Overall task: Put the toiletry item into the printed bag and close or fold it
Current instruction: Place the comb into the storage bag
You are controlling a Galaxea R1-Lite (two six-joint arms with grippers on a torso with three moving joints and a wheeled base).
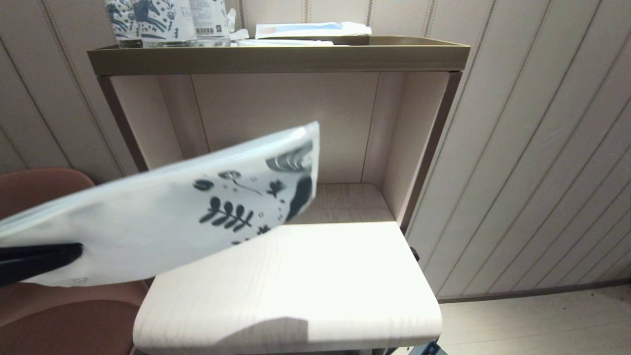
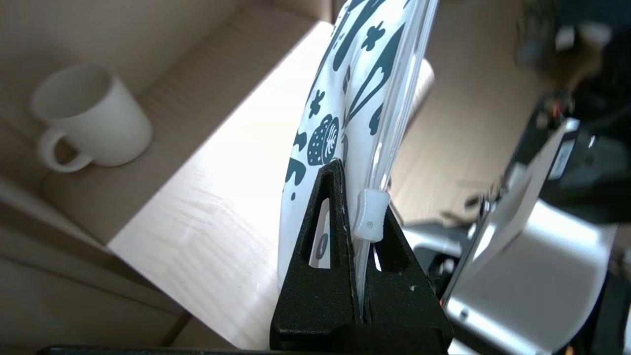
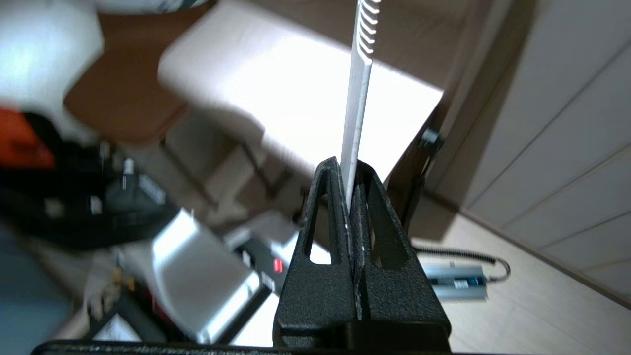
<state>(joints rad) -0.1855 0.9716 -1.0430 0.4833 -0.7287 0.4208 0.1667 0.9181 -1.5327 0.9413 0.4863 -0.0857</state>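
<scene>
The left gripper (image 2: 356, 197) reaches in from the left edge of the head view, fingers pinched on the printed bag (image 1: 162, 212) near its zip slider (image 2: 369, 217), holding it tilted in the air above the table (image 1: 315, 291). The right gripper (image 3: 351, 190) points toward the table, clamping a white comb (image 3: 359, 93) upright.

You see the printed bag (image 1: 162, 217) at centre left of the head view: white, with dark-blue leaves and flowers at its right end. Upper left, the package (image 1: 143, 19) is blue-and-white with horses. The left gripper (image 2: 352, 185) is black; in its wrist view's upper left, the mug (image 2: 93, 116) is white.
</scene>
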